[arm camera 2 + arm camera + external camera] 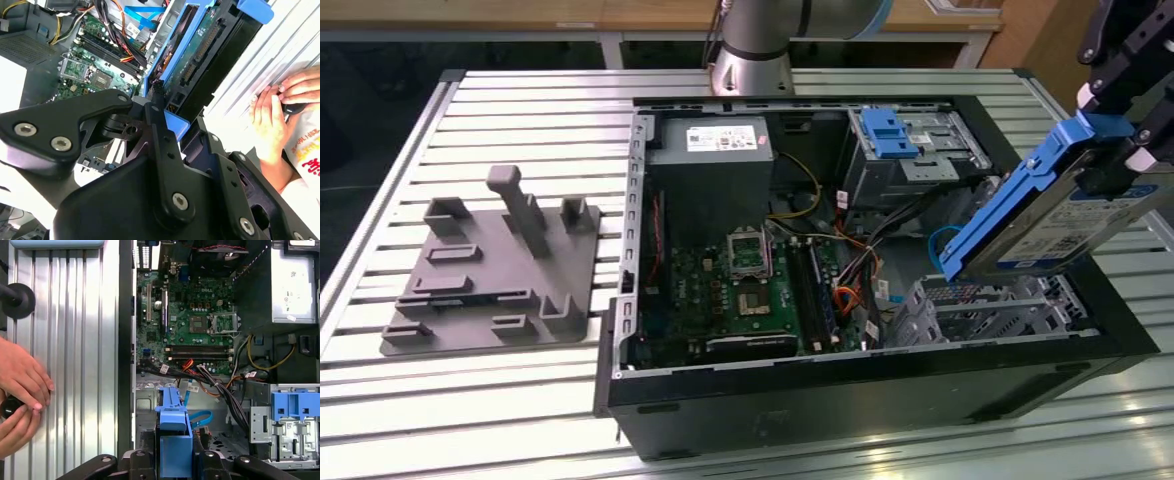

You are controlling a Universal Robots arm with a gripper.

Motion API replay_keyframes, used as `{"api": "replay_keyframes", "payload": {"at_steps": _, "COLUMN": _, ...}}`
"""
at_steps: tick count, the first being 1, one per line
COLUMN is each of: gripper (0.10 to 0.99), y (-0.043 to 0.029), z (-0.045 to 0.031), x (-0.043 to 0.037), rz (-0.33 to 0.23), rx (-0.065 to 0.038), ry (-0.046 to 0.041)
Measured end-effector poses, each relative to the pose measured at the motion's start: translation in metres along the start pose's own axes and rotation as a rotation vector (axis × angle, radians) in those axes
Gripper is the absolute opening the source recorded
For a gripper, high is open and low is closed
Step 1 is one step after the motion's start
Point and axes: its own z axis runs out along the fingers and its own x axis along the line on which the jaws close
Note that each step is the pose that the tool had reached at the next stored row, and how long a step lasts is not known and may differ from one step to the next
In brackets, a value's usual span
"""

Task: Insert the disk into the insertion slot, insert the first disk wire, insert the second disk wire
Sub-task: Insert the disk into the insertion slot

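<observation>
My gripper [1118, 140] is shut on the disk [1062, 218], a grey drive with a white label in a bright blue carrier. It holds the disk tilted, low end down, just above the insertion slot [987, 312], the silver perforated cage at the front corner of the open computer case on the exterior view's right. The disk's low end hangs close over the cage's top and is not inside it. In the second wrist view the disk [199, 57] runs away from the gripper [165, 120]. In the first wrist view the blue carrier [172, 437] sits between the black fingers [137, 462].
Inside the case lie the green motherboard [747, 290], a power supply [710, 140], loose orange and black cables [850, 272] and a grey cage with a blue latch [887, 135]. A grey fixture [494, 262] stands on the table. A person's hands [20, 390] rest beside the case.
</observation>
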Motion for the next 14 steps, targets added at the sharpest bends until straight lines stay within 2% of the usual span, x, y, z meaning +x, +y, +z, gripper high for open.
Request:
{"api": "replay_keyframes", "payload": {"at_steps": 5, "gripper": 0.365, "y": 0.0000, "z": 0.0000, "x": 0.0001, "rz": 0.000, "rx": 0.000, "ry": -0.0001}}
{"api": "replay_keyframes", "payload": {"at_steps": 10, "gripper": 0.365, "y": -0.0001, "z": 0.0004, "x": 0.0001, "rz": -0.001, "rx": 0.012, "ry": -0.0003}}
{"api": "replay_keyframes", "payload": {"at_steps": 14, "gripper": 0.365, "y": -0.0001, "z": 0.0012, "x": 0.0001, "rz": -0.001, "rx": 0.014, "ry": -0.0003}}
